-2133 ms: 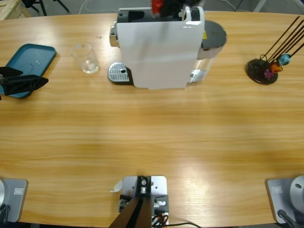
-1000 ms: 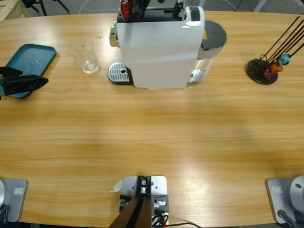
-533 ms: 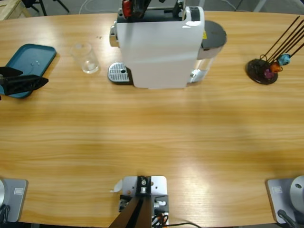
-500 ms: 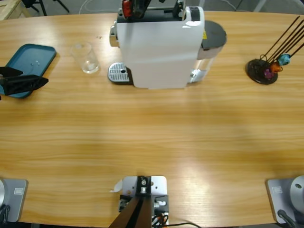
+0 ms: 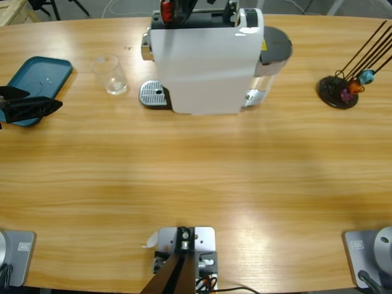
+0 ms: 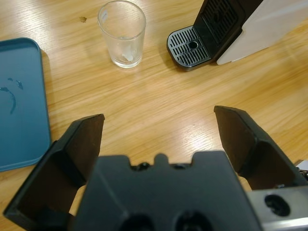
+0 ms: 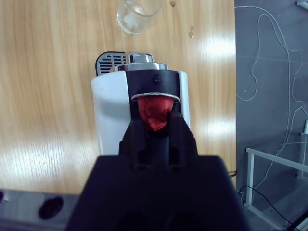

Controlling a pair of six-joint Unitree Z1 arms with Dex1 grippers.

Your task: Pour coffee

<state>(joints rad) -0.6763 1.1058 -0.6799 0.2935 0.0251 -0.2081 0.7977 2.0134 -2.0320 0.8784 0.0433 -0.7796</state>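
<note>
A white coffee machine (image 5: 202,61) stands at the table's far middle, its black drip tray (image 5: 153,95) on its left side. My right gripper (image 7: 154,127) is shut on a red capsule (image 7: 154,111), held just above the machine's black top (image 7: 154,79); in the high view the capsule (image 5: 166,7) shows at the machine's far left corner. An empty clear glass (image 5: 110,75) stands left of the drip tray. My left gripper (image 6: 159,122) is open and holds nothing, low over the table at the left edge, facing the glass (image 6: 121,33) and the drip tray (image 6: 192,45).
A teal tray (image 5: 38,76) lies at the far left, beside my left gripper (image 5: 44,99). A black capsule stand (image 5: 338,90) with a few coloured capsules sits at the far right. Bare wood (image 5: 202,177) spreads across the near half of the table.
My right gripper carried the red capsule leftward along the machine's top two seconds ago and has since barely shifted. The left arm and the glass have not moved.
</note>
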